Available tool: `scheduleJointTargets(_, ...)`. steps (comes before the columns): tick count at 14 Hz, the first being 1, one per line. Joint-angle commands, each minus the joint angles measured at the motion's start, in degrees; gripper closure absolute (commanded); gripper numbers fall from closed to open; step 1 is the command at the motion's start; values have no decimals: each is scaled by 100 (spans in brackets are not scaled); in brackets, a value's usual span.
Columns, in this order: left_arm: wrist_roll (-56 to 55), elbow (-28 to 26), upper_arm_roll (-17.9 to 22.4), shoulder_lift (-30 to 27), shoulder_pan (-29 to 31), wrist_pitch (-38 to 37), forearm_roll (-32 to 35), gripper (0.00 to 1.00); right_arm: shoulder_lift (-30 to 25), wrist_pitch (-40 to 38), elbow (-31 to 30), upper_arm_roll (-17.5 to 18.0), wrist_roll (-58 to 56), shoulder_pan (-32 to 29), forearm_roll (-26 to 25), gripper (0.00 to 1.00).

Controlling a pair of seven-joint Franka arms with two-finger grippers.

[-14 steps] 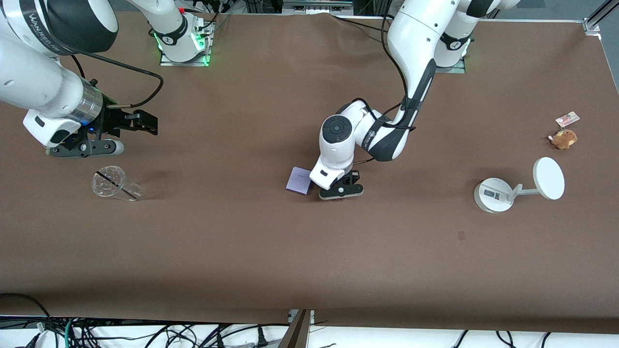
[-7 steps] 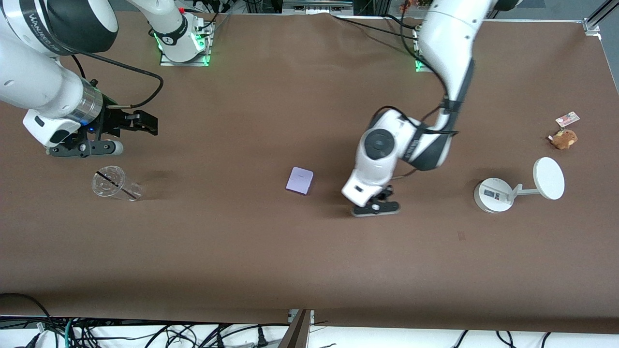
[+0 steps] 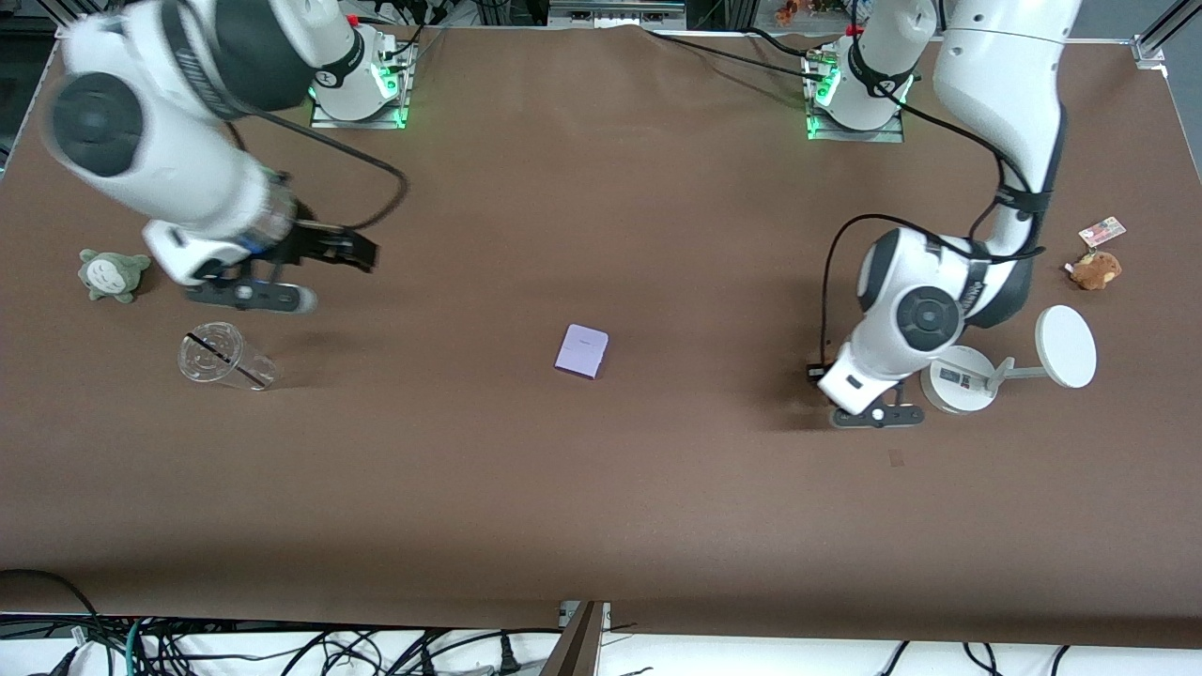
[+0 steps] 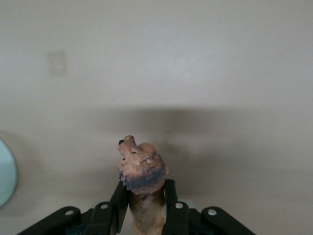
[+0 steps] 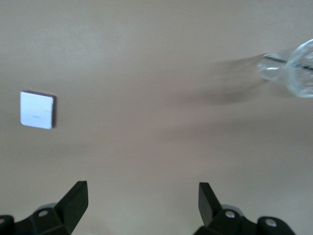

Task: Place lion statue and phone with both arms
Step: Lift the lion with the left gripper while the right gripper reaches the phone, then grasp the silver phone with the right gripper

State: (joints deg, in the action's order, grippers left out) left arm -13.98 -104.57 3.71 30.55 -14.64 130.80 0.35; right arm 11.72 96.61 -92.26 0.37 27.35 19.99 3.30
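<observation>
The small orange-brown lion statue with the darker mane [image 4: 142, 171] is found pinched between the fingers of the left tool [image 4: 143, 215], head end protruding; the grip is seen plainly in the left wrist view. In the front view the left tool [image 3: 875, 416] is carried low over the brown table [image 3: 601, 526] toward the left arm's end, at about four o'clock from the table's centre, just beside the round base of a white stand with a disc-shaped head [image 3: 958, 378]; the statue itself is hidden there by the wrist. The flat pale lavender phone with the darker purple edge [image 3: 581, 351] lies flat and untouched near the table's centre, well apart from both tools. The right tool [image 3: 252, 295] is held with its fingers spread wide and nothing between them, over the table at about nine o'clock, above a clear plastic cup standing upright; in the right wrist view the phone [image 5: 37, 110] is seen ahead of it at a distance. A grey-green plush toy [image 3: 113, 273] sits at the right arm's end, and a brown fuzzy plush [image 3: 1095, 269] and a small pink-white card [image 3: 1101, 229] at the left arm's end. It is judged that the statue has been picked up but not yet set down, and that the phone has not yet been grasped; both placements remain outstanding.
</observation>
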Motion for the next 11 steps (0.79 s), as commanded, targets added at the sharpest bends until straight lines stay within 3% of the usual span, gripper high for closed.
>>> scheduleJointTargets(1,517,-371,-38,-303,206,42,-123,100,304,339,103,-28,524,329,47,0)
scheduleJointTargets(6,1318,-459,208,-330,488,42,-131,100,1032,1034,234,-28,1438,865,30,0)
scheduleJointTargets(11,1425,-459,332,-277,567,77,-123,100,2175,1685,989,-28,2239,1296,21,0)
